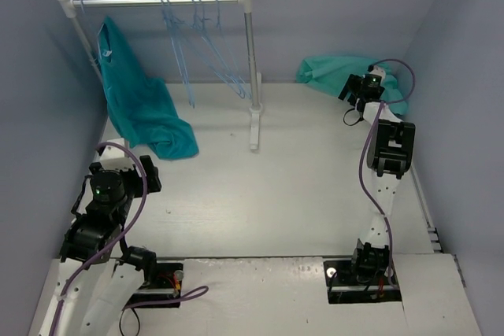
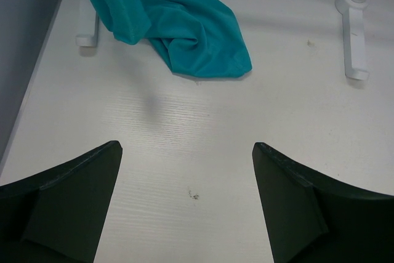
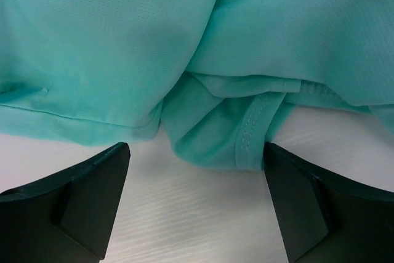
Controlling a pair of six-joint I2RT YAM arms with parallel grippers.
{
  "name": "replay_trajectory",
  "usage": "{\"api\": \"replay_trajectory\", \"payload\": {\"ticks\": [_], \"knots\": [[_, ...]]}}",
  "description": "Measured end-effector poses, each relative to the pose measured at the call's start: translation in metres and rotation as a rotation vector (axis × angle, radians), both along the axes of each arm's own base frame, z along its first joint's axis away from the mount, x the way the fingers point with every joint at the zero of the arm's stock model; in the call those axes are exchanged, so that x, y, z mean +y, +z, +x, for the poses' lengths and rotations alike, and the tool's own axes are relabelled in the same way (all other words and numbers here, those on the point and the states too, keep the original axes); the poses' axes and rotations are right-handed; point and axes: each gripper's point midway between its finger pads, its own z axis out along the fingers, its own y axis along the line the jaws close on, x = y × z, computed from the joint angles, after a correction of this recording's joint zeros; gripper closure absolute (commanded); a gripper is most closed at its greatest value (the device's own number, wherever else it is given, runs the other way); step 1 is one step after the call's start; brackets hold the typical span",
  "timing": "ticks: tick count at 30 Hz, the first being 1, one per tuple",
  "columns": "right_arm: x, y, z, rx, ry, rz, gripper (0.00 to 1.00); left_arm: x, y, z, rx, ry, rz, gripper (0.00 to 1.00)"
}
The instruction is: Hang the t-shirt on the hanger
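Note:
The mint-teal t-shirt (image 1: 335, 70) lies crumpled at the far right of the table. In the right wrist view it (image 3: 148, 47) fills the upper half, with a stitched hem edge (image 3: 252, 133) hanging toward the jaws. My right gripper (image 3: 197, 180) is open just in front of that edge, not touching it; it shows in the top view (image 1: 358, 88) at the shirt. Several pale-blue hangers (image 1: 201, 49) hang on the rail. My left gripper (image 2: 188, 183) is open and empty over bare table at the near left (image 1: 110, 175).
A darker turquoise garment (image 1: 138, 104) hangs from the left end of the white-and-metal rail (image 1: 157, 0) and pools on the table; it shows in the left wrist view (image 2: 178, 23). The rail's right post and foot (image 1: 253, 120) stand mid-table. Purple walls enclose the table.

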Motion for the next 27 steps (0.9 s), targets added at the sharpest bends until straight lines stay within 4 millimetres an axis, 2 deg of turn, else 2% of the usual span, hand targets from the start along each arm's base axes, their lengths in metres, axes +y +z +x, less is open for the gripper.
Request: {"api": "replay_trajectory", "payload": {"ticks": [2, 4, 7, 9, 10, 12, 16, 19, 21, 23, 25, 27], "knots": [[-0.001, -0.001, 0.002, -0.003, 0.003, -0.005, 0.19, 0.0, -0.001, 0.0, 0.003, 0.0, 0.001, 0.17], [-0.004, -0.001, 0.005, -0.01, 0.006, -0.012, 0.31, 0.0, -0.001, 0.001, 0.005, -0.001, 0.002, 0.17], [-0.004, -0.003, 0.008, -0.013, 0.025, -0.022, 0.57, 0.0, -0.002, 0.001, 0.011, -0.001, 0.003, 0.17], [-0.004, -0.005, 0.009, -0.01, 0.041, -0.032, 0.7, -0.001, -0.003, 0.002, 0.013, -0.001, 0.004, 0.17], [-0.006, -0.006, 0.009, -0.01, 0.044, -0.038, 0.83, -0.001, -0.003, 0.002, 0.014, -0.002, 0.004, 0.17], [-0.006, -0.007, 0.009, -0.009, 0.061, -0.049, 0.99, -0.001, -0.003, 0.002, 0.015, -0.002, 0.005, 0.17], [-0.006, -0.007, 0.007, 0.003, 0.079, -0.065, 1.0, -0.001, -0.003, 0.002, 0.015, -0.003, 0.005, 0.17], [-0.004, 0.002, 0.001, 0.023, 0.088, -0.075, 1.0, -0.001, -0.003, 0.002, 0.013, -0.005, 0.004, 0.17], [-0.003, 0.024, -0.002, 0.01, 0.093, -0.084, 1.0, -0.001, -0.002, 0.001, 0.009, -0.007, 0.002, 0.17], [0.001, 0.065, -0.004, -0.032, 0.099, -0.097, 1.0, -0.001, 0.0, 0.0, 0.001, -0.008, -0.001, 0.17], [0.007, 0.127, -0.007, -0.115, 0.106, -0.118, 1.0, -0.001, 0.001, -0.001, -0.006, -0.008, -0.003, 0.17], [0.018, 0.205, -0.018, -0.231, 0.117, -0.144, 1.0, -0.001, 0.003, -0.002, -0.017, -0.008, -0.005, 0.17]]}}
